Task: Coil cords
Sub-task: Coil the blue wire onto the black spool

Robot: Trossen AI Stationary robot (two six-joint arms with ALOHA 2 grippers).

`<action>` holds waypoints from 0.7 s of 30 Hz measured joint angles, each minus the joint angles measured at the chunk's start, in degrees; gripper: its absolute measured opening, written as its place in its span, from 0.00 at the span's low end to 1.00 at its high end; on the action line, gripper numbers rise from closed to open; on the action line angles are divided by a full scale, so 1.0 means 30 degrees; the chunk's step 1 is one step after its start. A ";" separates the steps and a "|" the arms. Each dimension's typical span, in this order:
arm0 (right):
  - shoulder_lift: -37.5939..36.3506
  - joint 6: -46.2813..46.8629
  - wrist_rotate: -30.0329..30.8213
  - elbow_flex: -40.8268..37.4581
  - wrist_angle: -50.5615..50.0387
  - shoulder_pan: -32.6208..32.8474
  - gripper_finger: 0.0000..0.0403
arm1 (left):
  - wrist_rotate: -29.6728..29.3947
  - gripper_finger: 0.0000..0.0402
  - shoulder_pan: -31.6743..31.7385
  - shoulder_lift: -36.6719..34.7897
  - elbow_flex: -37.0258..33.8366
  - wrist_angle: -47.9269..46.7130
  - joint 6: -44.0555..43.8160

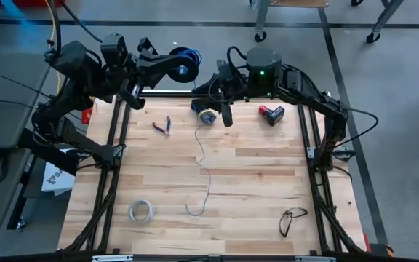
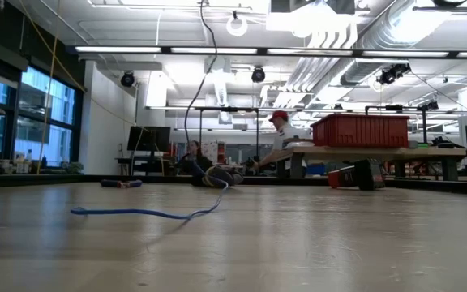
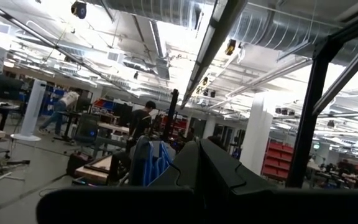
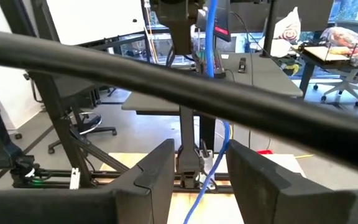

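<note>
Spool [image 1: 186, 62] sits dark and round in the left gripper [image 1: 172, 70], jaws pressed together on it, raised past the table's [image 1: 253, 182] far edge. Right gripper [image 1: 217, 108] hangs by the wire's [image 1: 203, 156] far end, fingers [image 4: 160, 171] spread around the wire.

We are seeing ceiling lights [image 3: 135, 37] glaring white in the left wrist view's upper left, the table [image 2: 298, 243] blurring along the low view's bottom, and soft shadows overhead.
</note>
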 joint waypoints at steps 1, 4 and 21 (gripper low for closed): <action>0.0015 0.0000 0.0029 0.0000 0.0035 -0.0007 0.34 | 0.0000 0.00 0.0002 0.0004 0.0000 -0.0002 -0.0078; 0.0047 -0.0021 0.0093 0.0000 0.0052 -0.0007 0.34 | 0.0000 0.00 0.0002 0.0007 0.0000 -0.0005 -0.0142; 0.0218 -0.1707 0.2335 0.0000 0.1619 0.1684 0.01 | 0.0037 0.00 -0.0005 0.0007 0.0000 -0.0006 -0.2246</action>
